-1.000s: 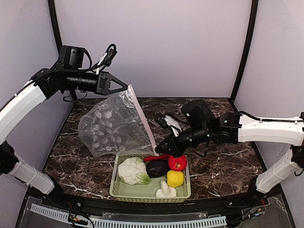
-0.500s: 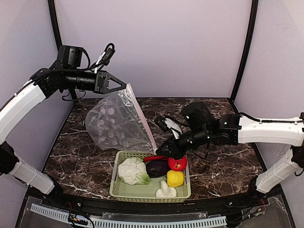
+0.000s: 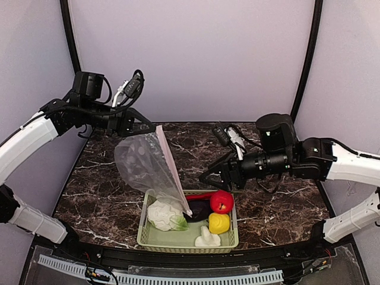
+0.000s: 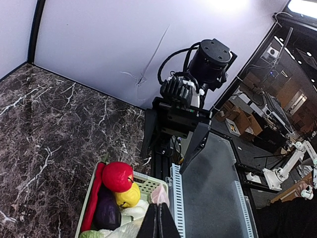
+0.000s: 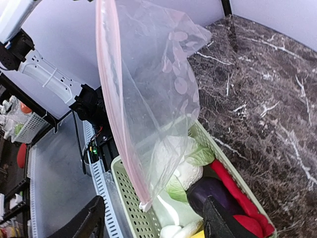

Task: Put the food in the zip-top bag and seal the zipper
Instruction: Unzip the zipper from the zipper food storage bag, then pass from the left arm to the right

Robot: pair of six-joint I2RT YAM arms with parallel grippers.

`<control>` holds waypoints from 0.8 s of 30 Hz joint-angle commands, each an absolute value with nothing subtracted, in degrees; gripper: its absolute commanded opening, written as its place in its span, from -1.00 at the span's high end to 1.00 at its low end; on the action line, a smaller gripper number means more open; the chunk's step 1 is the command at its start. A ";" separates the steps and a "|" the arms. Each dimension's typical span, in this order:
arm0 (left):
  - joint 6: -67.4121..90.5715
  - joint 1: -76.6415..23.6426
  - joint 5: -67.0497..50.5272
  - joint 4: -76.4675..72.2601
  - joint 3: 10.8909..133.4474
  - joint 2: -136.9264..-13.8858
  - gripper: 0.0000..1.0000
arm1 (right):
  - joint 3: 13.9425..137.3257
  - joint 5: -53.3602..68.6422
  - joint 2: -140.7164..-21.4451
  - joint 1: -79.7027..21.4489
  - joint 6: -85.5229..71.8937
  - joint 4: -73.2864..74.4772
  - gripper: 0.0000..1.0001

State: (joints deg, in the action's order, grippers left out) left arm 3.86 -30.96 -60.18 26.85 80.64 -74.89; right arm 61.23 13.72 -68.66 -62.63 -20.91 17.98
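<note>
My left gripper (image 3: 151, 126) is shut on the top corner of the clear zip-top bag (image 3: 142, 163). The bag hangs down, and its lower end rests over the white cauliflower (image 3: 163, 215). The pink zipper (image 3: 173, 172) runs down the bag's right edge to a small white slider (image 5: 145, 205). In the left wrist view the shut fingers (image 4: 157, 220) pinch the pink edge. My right gripper (image 3: 206, 177) is open and empty, to the right of the bag and apart from it. The eggplant (image 3: 198, 209), red pepper (image 3: 221, 202), red chili (image 3: 199, 195), yellow pepper (image 3: 219, 223) and mushroom (image 3: 208, 240) lie in the basket.
The pale green perforated basket (image 3: 142, 234) stands at the table's near edge, between the two arms. The dark marble tabletop (image 3: 101, 190) spreads around it. Black frame posts (image 3: 306, 65) and purple walls close in the back and sides.
My right gripper has opened, let go of the bag's lower zipper end and drawn back to the right. The bag has swung down onto the basket. The left gripper has come lower.
</note>
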 commanded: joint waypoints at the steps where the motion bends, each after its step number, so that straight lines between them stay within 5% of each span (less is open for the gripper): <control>1: 2.02 -30.67 -65.91 25.26 77.99 -72.27 0.99 | 63.14 7.05 -70.58 -65.86 -19.74 17.41 -0.20; 24: 1.53 -30.67 -66.05 26.14 75.06 -72.08 0.99 | 70.80 10.02 -81.42 -68.55 -23.81 6.94 0.37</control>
